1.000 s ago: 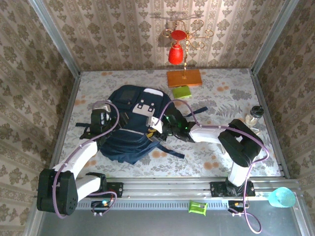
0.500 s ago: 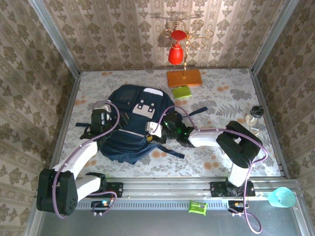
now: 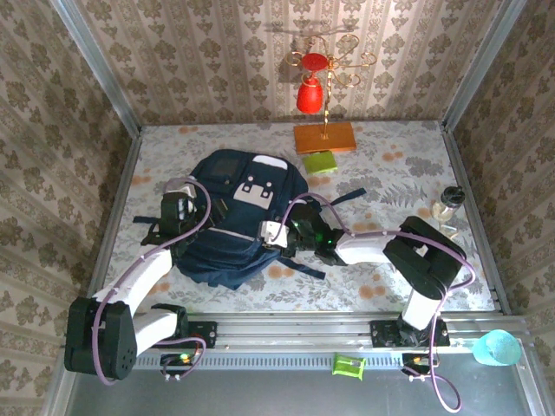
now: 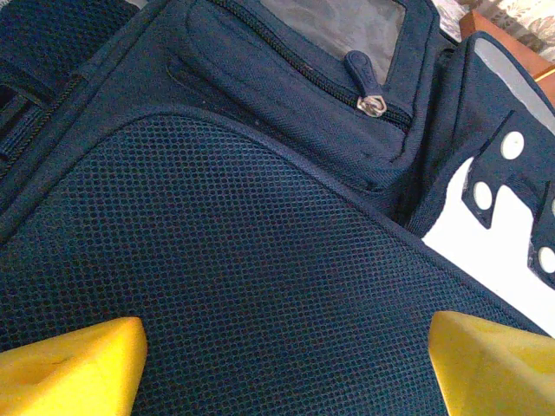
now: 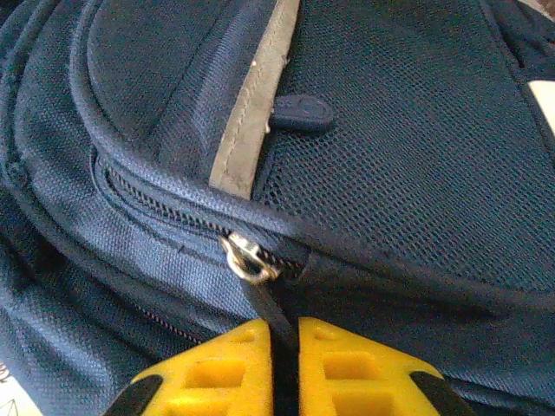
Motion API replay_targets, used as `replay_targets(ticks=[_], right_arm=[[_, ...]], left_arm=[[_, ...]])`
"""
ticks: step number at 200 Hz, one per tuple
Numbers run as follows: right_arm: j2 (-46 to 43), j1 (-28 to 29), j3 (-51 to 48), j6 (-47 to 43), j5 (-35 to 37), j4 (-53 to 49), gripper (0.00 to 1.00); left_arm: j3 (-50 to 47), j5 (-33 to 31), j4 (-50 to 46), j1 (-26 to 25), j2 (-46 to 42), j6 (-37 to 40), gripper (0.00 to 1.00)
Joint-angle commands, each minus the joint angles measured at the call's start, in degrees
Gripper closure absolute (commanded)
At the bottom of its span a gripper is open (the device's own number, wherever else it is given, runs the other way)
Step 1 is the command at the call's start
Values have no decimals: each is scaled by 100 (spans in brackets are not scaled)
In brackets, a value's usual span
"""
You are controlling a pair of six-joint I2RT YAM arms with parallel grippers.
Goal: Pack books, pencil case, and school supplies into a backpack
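My right end effector [image 5: 284,326], closed on the zip pull [image 5: 269,305], meets the backpack's [image 3: 221,250] right near edge; the backpack lies leftward. My left end effector [image 4: 277,373] hangs open over its left side.

Staged lab booth, dressed up as a home. Damask wallpaper panels [image 3: 217,61] fixed between bare aluminium corner posts [image 3: 94,65]. Floral tablecloth [image 3: 390,277] over the bench. Left arm [image 3: 143,273] and right arm [image 3: 418,260] bolted to a metal rail [image 3: 295,332] at the near edge. Red-and-gold ornament [image 3: 314,82] at the back.
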Motion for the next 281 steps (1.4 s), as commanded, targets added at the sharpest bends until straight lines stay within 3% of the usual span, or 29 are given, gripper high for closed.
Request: replay_targets(ticks=[1, 61, 111, 188, 225, 281], right_arm=[[-306, -29, -101, 305, 40, 94, 89], [-564, -77, -297, 1301, -560, -87, 93], [-375, 9, -308, 1624, -437, 25, 68], [-331, 325, -97, 1476, 15, -258, 60], [-22, 662, 46, 1721, 1021, -130, 58], [331, 1066, 21, 1888, 2263, 403, 66]], left_arm=[[-53, 29, 1, -36, -99, 103, 14], [-88, 47, 5, -43, -164, 63, 14], [-106, 43, 11, -78, -166, 58, 14], [-115, 29, 7, -107, -209, 56, 14], [-123, 43, 15, -115, -199, 60, 14], [-167, 47, 4, -115, -260, 60, 14]])
